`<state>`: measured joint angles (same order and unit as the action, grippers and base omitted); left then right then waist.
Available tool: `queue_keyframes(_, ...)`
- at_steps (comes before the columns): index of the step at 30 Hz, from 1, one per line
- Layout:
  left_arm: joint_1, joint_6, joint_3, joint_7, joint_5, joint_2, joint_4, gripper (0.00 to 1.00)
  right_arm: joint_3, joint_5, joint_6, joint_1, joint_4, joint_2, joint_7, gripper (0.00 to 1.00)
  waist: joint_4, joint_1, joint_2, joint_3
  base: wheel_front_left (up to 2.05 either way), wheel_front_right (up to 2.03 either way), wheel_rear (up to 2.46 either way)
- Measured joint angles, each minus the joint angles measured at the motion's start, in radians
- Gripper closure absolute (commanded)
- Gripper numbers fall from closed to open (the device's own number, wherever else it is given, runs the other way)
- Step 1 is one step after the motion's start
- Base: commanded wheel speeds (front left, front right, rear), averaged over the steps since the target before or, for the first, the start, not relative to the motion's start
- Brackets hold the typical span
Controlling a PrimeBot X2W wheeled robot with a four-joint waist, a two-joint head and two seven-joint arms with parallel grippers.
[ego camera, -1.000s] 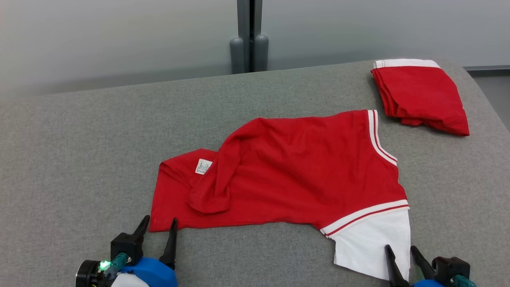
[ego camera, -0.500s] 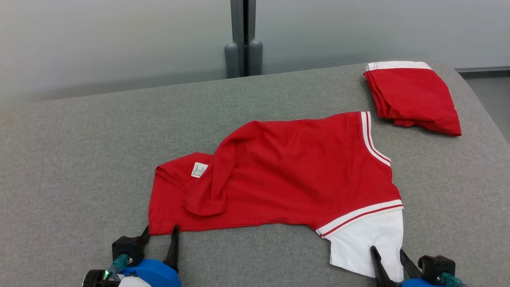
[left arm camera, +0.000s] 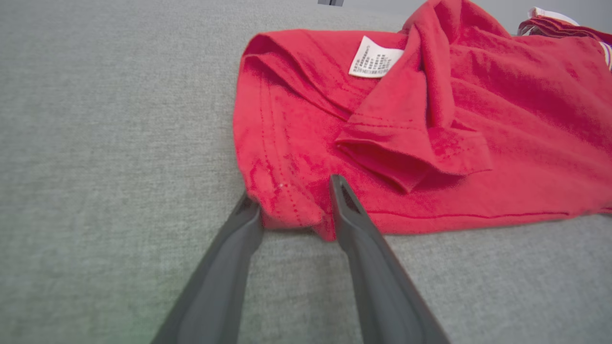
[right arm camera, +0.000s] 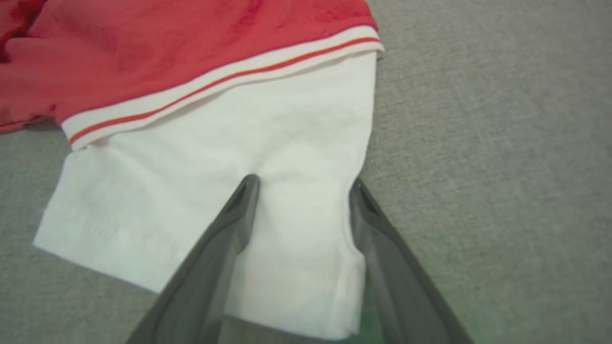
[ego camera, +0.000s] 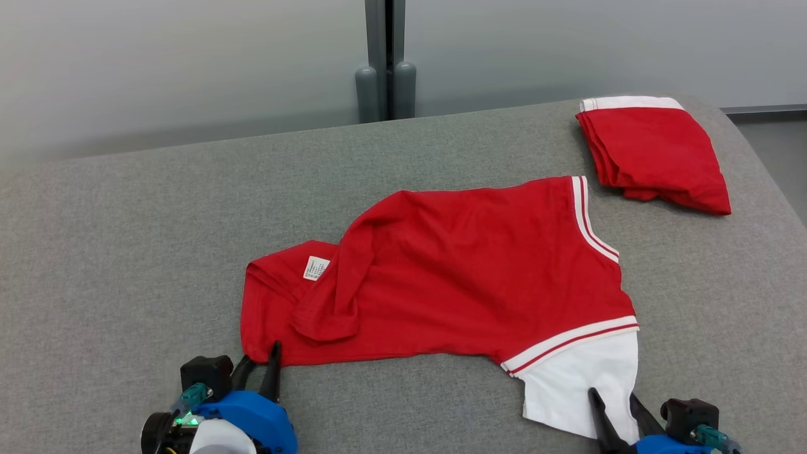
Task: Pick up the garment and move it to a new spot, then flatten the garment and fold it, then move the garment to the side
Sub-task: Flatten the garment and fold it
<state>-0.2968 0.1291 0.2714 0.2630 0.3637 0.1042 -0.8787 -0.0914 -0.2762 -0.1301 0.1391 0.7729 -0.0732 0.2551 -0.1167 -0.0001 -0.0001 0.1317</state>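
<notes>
The garment (ego camera: pixel 466 277) is a red shirt with white striped trim and a white sleeve (ego camera: pixel 586 384), lying rumpled on the grey cushioned surface (ego camera: pixel 157 239); one part is folded over near a white label (ego camera: pixel 316 267). My left gripper (ego camera: pixel 260 362) straddles the near left hem corner, and the left wrist view shows the left gripper (left arm camera: pixel 291 193) with bunched red cloth (left arm camera: pixel 287 210) between jaws that stand apart. My right gripper (ego camera: pixel 611 397) is open over the sleeve's right edge. In the right wrist view, white cloth (right arm camera: pixel 239 143) lies between the right gripper's (right arm camera: pixel 304 180) fingers.
A second red garment (ego camera: pixel 656 151), folded and with a white band, lies at the back right. The surface curves down at its right edge (ego camera: pixel 775 183). A grey post (ego camera: pixel 384 63) stands behind against the pale wall.
My left gripper has pushed forward onto the hem corner and its jaws have narrowed, bunching the cloth. The right gripper has slid a little further over the sleeve. The camera shifted slightly.
</notes>
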Motion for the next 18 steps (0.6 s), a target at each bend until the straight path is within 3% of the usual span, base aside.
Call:
queue_keyframes(1,-0.003,0.000,0.002,0.000,0.007,0.000,-0.003,1.00,-0.004,-0.011,0.001,0.001,0.001,-0.001,0.000,1.00,0.001,0.0000,0.0000,0.000,0.00,0.00,0.00)
queue_keyframes(9,-0.037,0.000,0.020,0.000,0.047,0.001,0.021,1.00,-0.037,-0.030,0.001,0.025,-0.031,0.004,0.006,1.00,0.006,0.0002,0.0004,0.005,0.00,0.00,0.00)
queue_keyframes(18,-0.114,0.000,-0.001,0.000,0.133,0.017,0.176,1.00,-0.040,-0.022,0.000,0.122,-0.273,-0.010,0.006,1.00,0.019,0.0002,0.0005,0.034,0.00,0.00,0.00)
